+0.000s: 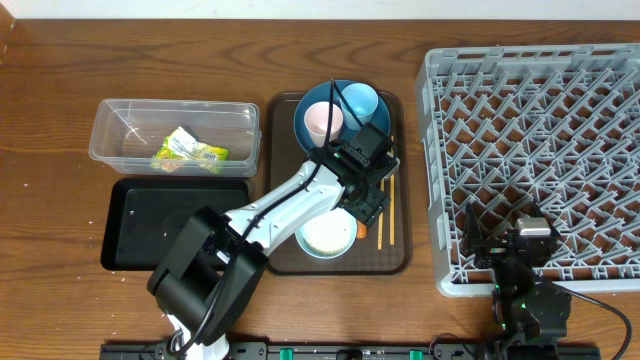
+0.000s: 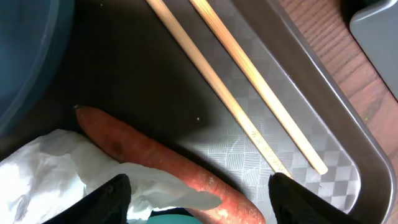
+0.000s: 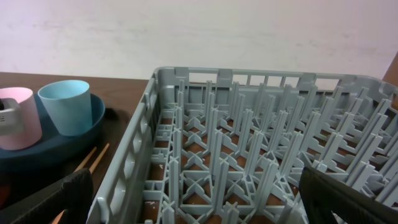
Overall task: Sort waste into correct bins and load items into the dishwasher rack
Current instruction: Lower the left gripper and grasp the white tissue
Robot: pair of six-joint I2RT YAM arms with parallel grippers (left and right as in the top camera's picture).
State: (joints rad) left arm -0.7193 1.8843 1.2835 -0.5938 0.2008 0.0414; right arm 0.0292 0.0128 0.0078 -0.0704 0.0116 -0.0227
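An orange carrot piece [image 2: 168, 163] lies on the brown tray [image 2: 311, 106] with white paper [image 2: 56, 171] draped over its near side. My left gripper [image 2: 205, 202] is open, low over the tray, its fingers either side of both and touching neither. Overhead, this gripper [image 1: 365, 207] is by the light-blue bowl [image 1: 327, 237]. The chopsticks [image 2: 249, 81] lie just beyond. Light-blue cup [image 1: 358, 100] and white-pink cup [image 1: 322, 120] stand on the dark-blue plate [image 1: 312, 140]. My right gripper [image 3: 199, 205] hangs open and empty over the grey dishwasher rack [image 1: 530, 150].
The clear tub [image 1: 120, 125] at the left holds a yellow-green wrapper [image 1: 190, 152]. The black tray [image 1: 175, 222] sits in front of it. The bowl holds crumpled white paper. The rack's pegs [image 3: 249, 137] stand upright under my right gripper.
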